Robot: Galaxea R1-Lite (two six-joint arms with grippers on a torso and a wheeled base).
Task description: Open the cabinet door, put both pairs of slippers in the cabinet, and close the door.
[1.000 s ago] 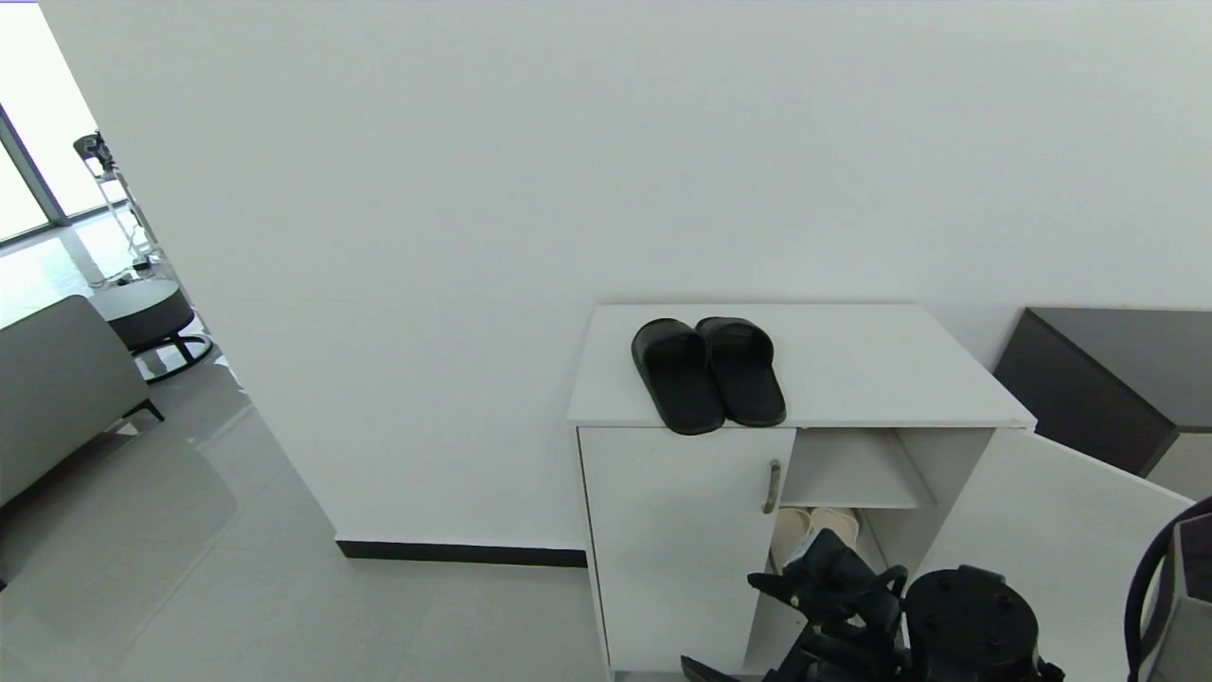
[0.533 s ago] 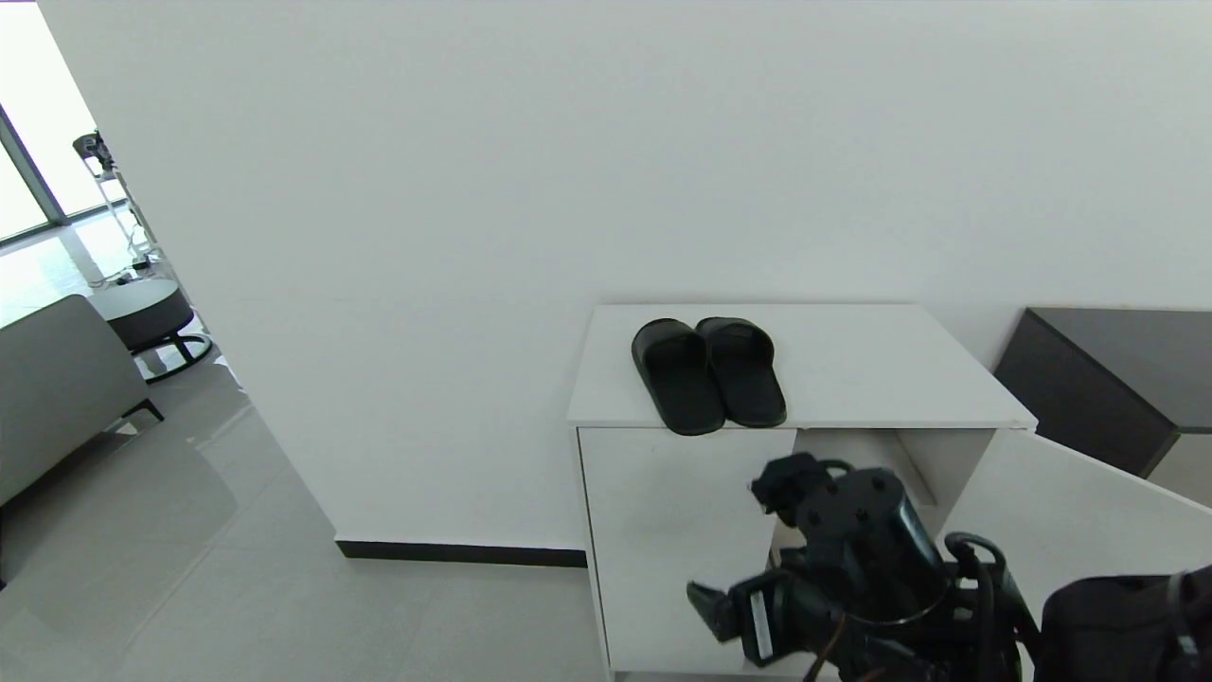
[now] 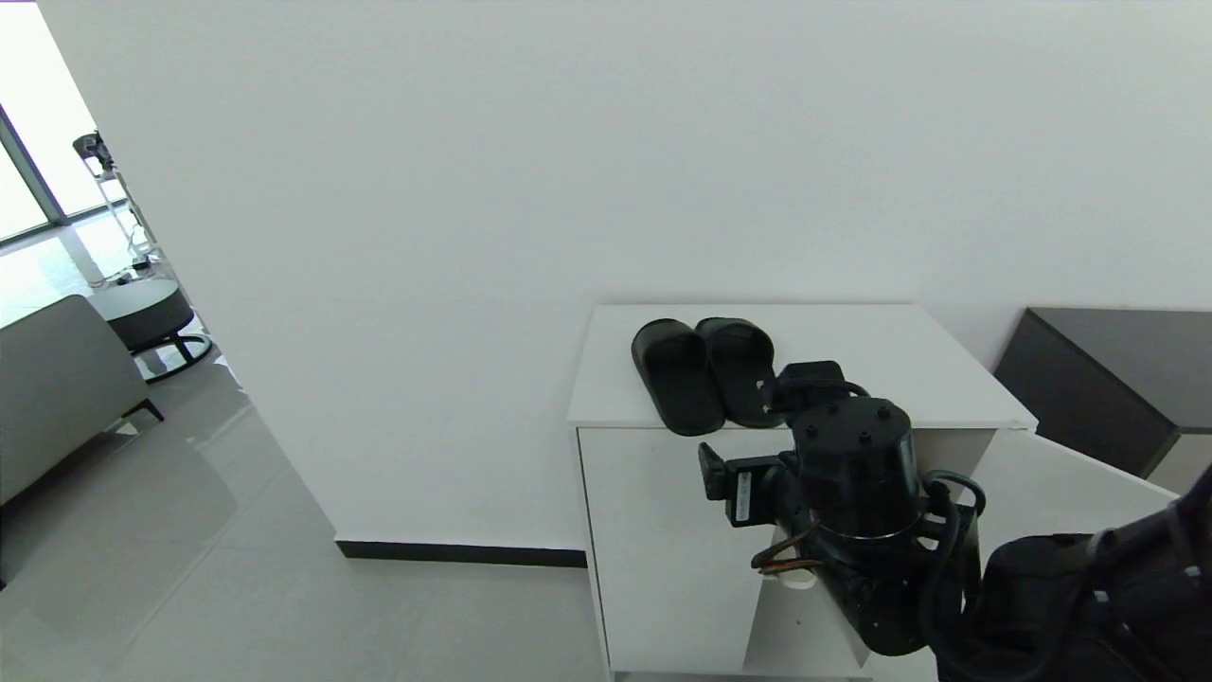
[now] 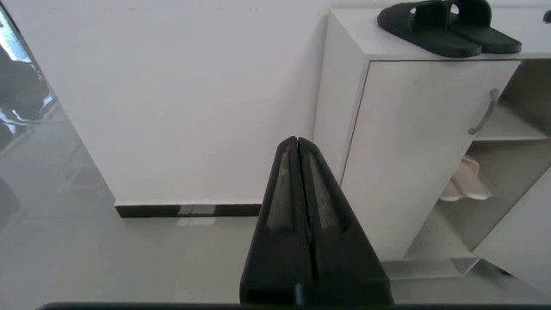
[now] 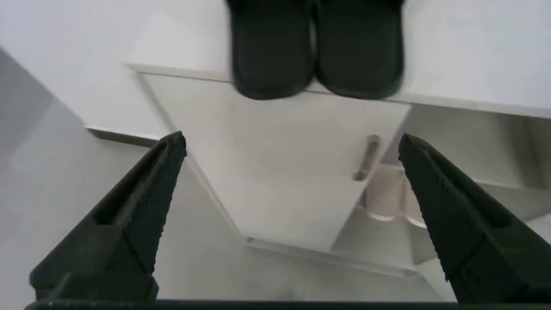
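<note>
A pair of black slippers [image 3: 705, 372] lies side by side on top of the white cabinet [image 3: 852, 355], near its front edge. My right gripper [image 3: 743, 431] hangs open and empty just in front of them, at the height of the cabinet top. In the right wrist view its fingers [image 5: 138, 215] spread wide around the black slippers [image 5: 318, 39] and the shut left door [image 5: 284, 172]. The right door [image 3: 1060, 488] stands open. Beige slippers [image 4: 465, 176] rest on the lower shelf inside. My left gripper [image 4: 297, 198] is shut on nothing, low and left of the cabinet [image 4: 413, 155].
A dark cabinet [image 3: 1108, 379] stands right of the white one. A grey sofa [image 3: 57, 379] and a round table [image 3: 142, 313] are far left. Bare tiled floor [image 3: 284, 587] stretches left of the cabinet. The left door has a metal handle [image 5: 368, 159].
My right arm has risen from low in front of the open compartment to the level of the cabinet top, close to the black slippers. The slippers and doors have not moved.
</note>
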